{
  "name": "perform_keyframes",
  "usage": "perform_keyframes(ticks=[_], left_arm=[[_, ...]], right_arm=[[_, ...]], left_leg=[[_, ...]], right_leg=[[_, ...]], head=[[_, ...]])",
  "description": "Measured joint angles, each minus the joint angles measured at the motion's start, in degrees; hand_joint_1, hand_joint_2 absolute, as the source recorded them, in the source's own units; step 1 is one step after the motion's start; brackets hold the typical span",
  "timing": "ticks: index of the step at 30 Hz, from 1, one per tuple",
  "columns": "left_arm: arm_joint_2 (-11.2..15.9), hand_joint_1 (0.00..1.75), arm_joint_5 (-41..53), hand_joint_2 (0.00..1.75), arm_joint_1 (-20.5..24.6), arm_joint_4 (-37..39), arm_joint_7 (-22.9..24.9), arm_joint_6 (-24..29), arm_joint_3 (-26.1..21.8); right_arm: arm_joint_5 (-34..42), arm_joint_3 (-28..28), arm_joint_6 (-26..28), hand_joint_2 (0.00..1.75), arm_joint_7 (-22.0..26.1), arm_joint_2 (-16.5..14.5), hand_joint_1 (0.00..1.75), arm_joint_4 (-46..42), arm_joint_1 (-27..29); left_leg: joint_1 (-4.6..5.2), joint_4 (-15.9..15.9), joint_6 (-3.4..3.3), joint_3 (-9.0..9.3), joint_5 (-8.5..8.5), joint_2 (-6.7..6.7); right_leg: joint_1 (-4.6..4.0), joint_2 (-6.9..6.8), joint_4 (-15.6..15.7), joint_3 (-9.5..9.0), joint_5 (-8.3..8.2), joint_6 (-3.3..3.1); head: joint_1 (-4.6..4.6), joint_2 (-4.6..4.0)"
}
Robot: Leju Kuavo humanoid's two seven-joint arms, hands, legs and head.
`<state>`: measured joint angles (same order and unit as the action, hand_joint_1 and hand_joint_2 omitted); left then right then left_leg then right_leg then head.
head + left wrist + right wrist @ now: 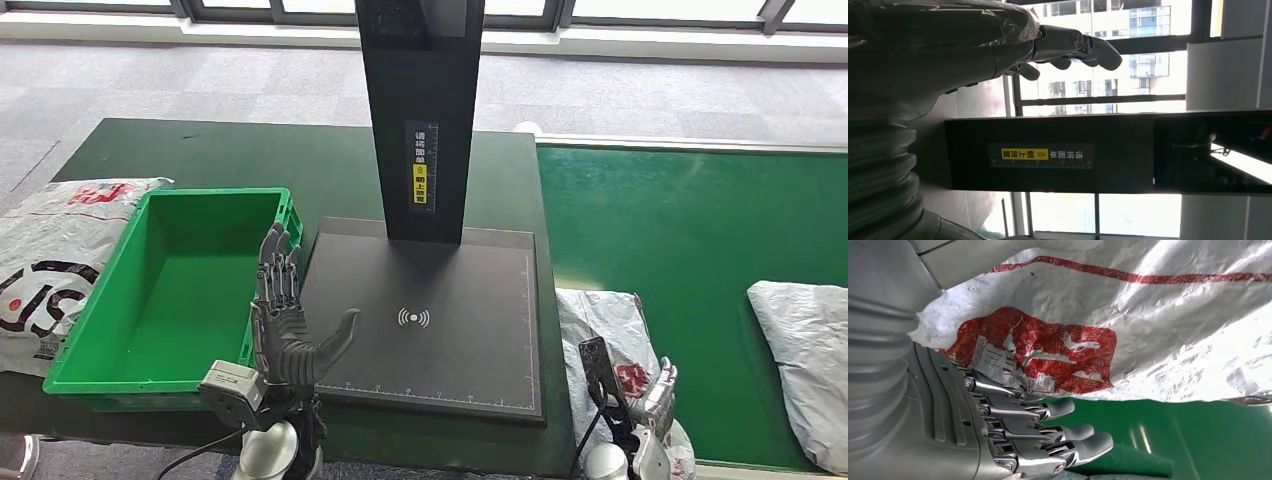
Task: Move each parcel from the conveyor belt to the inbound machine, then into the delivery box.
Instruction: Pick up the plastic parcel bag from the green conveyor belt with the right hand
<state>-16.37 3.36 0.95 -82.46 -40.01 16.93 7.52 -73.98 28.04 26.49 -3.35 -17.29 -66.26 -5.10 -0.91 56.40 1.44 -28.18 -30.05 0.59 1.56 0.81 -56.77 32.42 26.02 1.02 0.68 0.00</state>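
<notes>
Though pressed close to the parcel [600,315] at the lower right of the head view, cannot be called a firm hold: right robot hand [645,400] with fingers stretched along crumpled white film, thumb out of sight, so no telling whether gripping or merely touching. Left robot hand [288,325] raised at lower centre-left, fingers spread, holding nothing.

Risks, as judged from here:
- Slipping out mid-carry, owing to slack, glossy film and an uncertain hold.
- Sagging and dragging over the near lip of the conveyor belt [690,230], owing to the limp bag.
- Snagging on the black upright post of the inbound machine [440,290] at upper centre, if swung in high.
- Brushing the open left robot hand, poised at the plate's left edge beside the delivery box [215,195].

Room for moving: bare black plate at centre, wide enough for a flat landing below the post; green box at left open and unfilled. Tight at the right edge, with a second parcel [800,345] lying apart on the belt; another white bag [55,250] against the box's far left wall on the table [300,160].
</notes>
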Motion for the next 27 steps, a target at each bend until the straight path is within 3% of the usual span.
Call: perform_keyframes(ticks=[2, 3, 6, 7, 27], left_arm=[[0.0, 0.0, 0.1, 1.75, 0.0, 0.0, 0.0, -0.1, 0.0], [0.0, 0.0, 0.1, 1.75, 0.0, -0.1, 0.1, -0.1, 0.0], [0.0, 0.0, 0.2, 1.75, 0.0, -0.2, 0.3, -0.1, 0.0], [0.0, 0.0, 0.2, 1.75, 0.0, -0.2, 0.4, -0.2, 0.0], [0.0, 0.0, 0.3, 1.75, -0.1, -0.8, 0.9, -0.2, 0.0]], right_arm=[[-0.7, -0.1, -0.9, 1.75, -0.6, 0.0, 0.04, 0.3, -0.1], [-1.3, -0.3, -1.8, 1.75, -1.1, 0.0, 0.17, 0.5, -0.1], [-3.3, -0.8, -4.4, 1.75, -2.8, 0.0, 1.44, 1.2, -0.2], [-3.9, -1.0, -4.9, 1.75, -3.2, 0.0, 1.75, 1.5, -0.3], [-5.3, -1.3, -6.1, 1.75, -4.7, 0.8, 1.75, 3.3, -1.4]], left_leg=[[0.0, 0.0, 0.0, 0.0, 0.0, 0.0], [0.0, 0.0, 0.0, 0.01, 0.0, -0.01], [0.0, 0.0, 0.0, 0.01, 0.0, -0.01], [0.0, 0.0, 0.0, 0.01, 0.0, -0.01], [-0.04, 0.0, 0.0, 0.1, -0.01, -0.16]], right_leg=[[0.0, 0.01, 0.0, 0.0, 0.0, 0.0], [0.0, 0.01, 0.0, 0.0, 0.0, 0.0], [0.0, 0.01, 0.0, 0.0, 0.0, 0.0], [-0.01, 0.01, 0.0, 0.0, 0.0, 0.0], [-0.05, 0.09, 0.0, -0.02, -0.01, -0.01]], head=[[0.0, 0.0], [0.0, 0.0], [0.0, 0.0], [0.0, 0.0], [0.0, 0.0]])
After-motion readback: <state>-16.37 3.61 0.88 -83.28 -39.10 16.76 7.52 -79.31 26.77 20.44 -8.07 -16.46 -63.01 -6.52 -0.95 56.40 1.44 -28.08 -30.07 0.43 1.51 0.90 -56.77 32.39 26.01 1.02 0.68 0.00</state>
